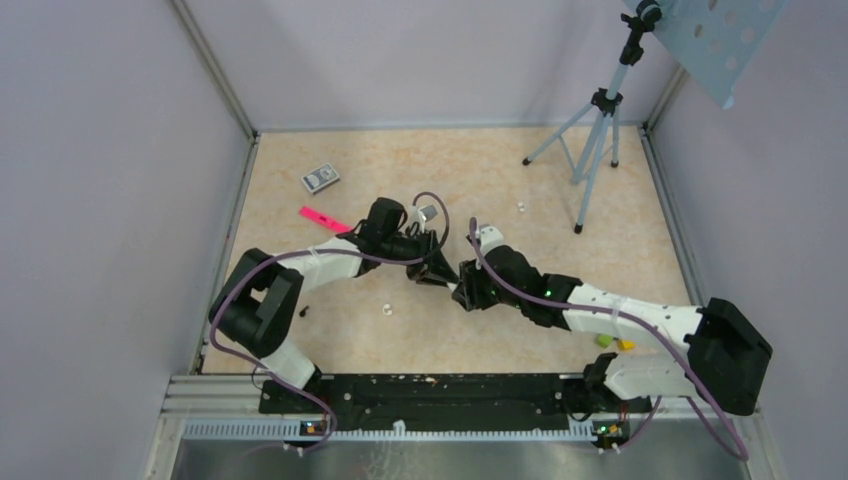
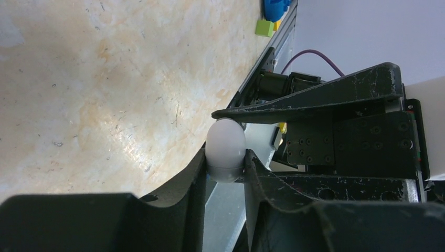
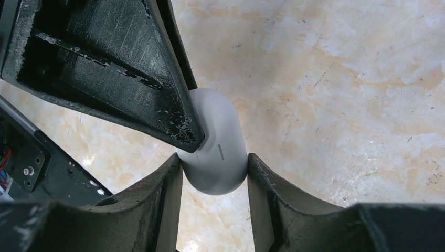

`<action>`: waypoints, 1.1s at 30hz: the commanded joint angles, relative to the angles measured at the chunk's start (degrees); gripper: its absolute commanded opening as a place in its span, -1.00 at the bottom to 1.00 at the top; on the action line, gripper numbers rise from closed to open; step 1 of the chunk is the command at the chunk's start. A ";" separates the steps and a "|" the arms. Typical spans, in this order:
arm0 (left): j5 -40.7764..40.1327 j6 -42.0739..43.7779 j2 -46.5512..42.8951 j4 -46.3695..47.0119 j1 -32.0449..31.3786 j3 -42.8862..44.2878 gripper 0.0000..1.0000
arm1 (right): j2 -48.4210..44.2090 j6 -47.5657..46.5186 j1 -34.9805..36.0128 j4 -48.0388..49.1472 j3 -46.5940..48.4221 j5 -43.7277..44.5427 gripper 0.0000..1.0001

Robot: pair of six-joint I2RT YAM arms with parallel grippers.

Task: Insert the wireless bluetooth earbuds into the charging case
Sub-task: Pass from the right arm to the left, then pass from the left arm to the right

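The left gripper (image 1: 436,274) and right gripper (image 1: 463,291) both clamp one white pill-shaped capsule (image 3: 218,157), meeting end to end. Of the two tiny white earbuds lying loose, one earbud (image 1: 386,308) is nearer the left arm and the other earbud (image 1: 521,207) lies beyond the right. A tiny black bit sits by the left elbow.

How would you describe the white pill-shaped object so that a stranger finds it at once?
On the beige table, find the spot where the left gripper and right gripper meet. Both clasp a white pill-shaped object. It is held, and far larger than the tiny white earbuds lying loose.
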 commanded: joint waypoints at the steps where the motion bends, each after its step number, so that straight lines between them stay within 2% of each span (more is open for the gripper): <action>1: 1.07 0.02 0.19 1.23 -0.40 1.79 -0.64 | -0.57 0.42 0.30 3.35 1.61 0.37 -0.29; 3: 1.25 1.02 0.19 0.69 -0.33 2.26 -0.97 | -1.13 0.47 0.30 3.09 1.53 -0.15 -0.14; 6: 2.47 2.93 0.07 0.15 -0.06 3.15 -1.00 | -2.55 0.04 0.22 0.73 2.10 -2.46 0.45; 9: 2.51 5.45 -0.32 -1.45 0.42 4.51 -1.00 | -5.21 0.40 -0.25 -3.92 3.54 -4.20 0.70; 12: 4.75 6.67 -0.34 -1.48 0.39 5.57 -1.00 | -10.54 1.30 -2.55 -6.72 3.61 -7.74 0.72; 15: 7.32 9.41 -1.01 -1.85 0.40 6.74 -1.00 | -17.07 4.55 -7.86 -8.00 1.53 -8.76 0.71; 20: 12.85 15.35 -2.38 -4.03 0.45 9.03 -1.00 | -25.21 10.72 -15.31 -4.46 -1.64 -10.56 0.69; 26: 14.85 19.75 -4.84 -6.51 0.47 11.18 -1.00 | -21.86 11.07 -15.63 -2.71 -1.86 -15.88 0.66; 33: 15.69 20.36 -5.28 -7.07 0.39 11.25 -1.00 | -18.27 10.16 -15.63 -1.14 -1.79 -18.81 0.60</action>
